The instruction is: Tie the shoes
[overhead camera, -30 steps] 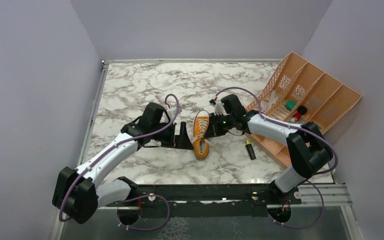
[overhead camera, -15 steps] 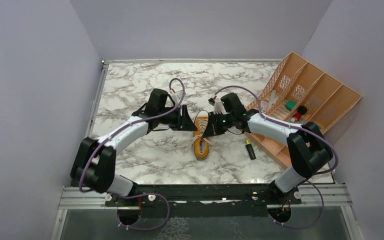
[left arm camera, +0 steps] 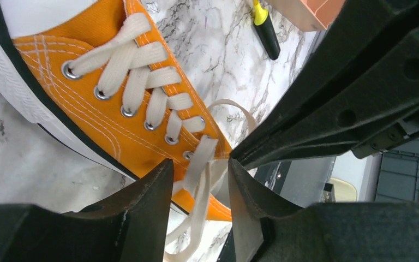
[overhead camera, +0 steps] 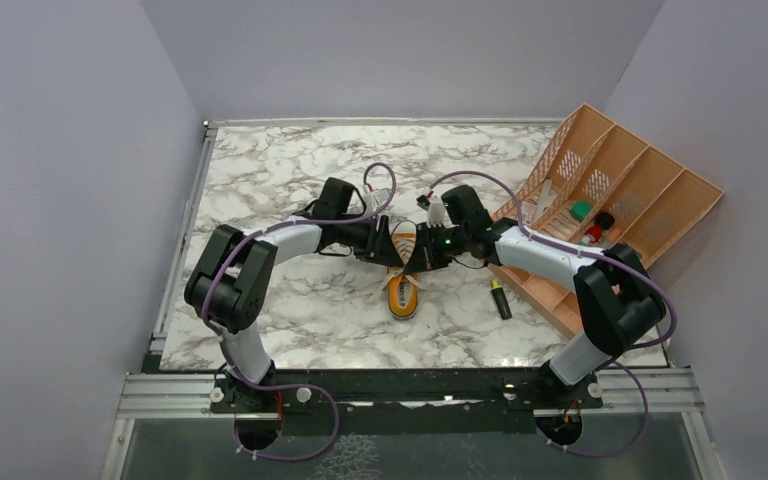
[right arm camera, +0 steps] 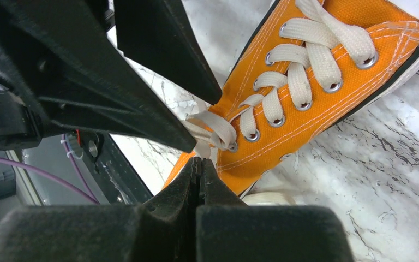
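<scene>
**LACE PICK-UP AT THE TOP EYELETS**

The left pincer (left arm camera: 199,170) reaches in from 9 o'clock. Its fingers stand partly apart with two loose strands of the laces (left arm camera: 142,82) running between them. The views do not show whether the pads press on the strands. The right pincer (right arm camera: 200,164) comes in from 3 o'clock, fingers pressed together, tip just beside the top lace crossing. Whether it has caught a strand cannot be told. The two pincers nearly touch over the ankle opening.

The shoe (overhead camera: 402,296) lies near the middle of the counter (overhead camera: 260,170), toe toward 12 o'clock, heel toward 6 o'clock, laced but untied.

Procedure, as judged:
1. Close the left pincer on one strand only, clear of the eyelets.
2. Draw the strand toward 9 o'clock, low and slow, so the light shoe does not drag.
3. Keep the fingers off the other arm.

At 2 o'clock stands a peach divided rack (overhead camera: 650,190), tilted. It holds a green item (overhead camera: 582,210) and a red-and-black item (overhead camera: 600,228); their compartment is unclear. A black marker (overhead camera: 500,298) lies at 4 o'clock of the shoe.
</scene>
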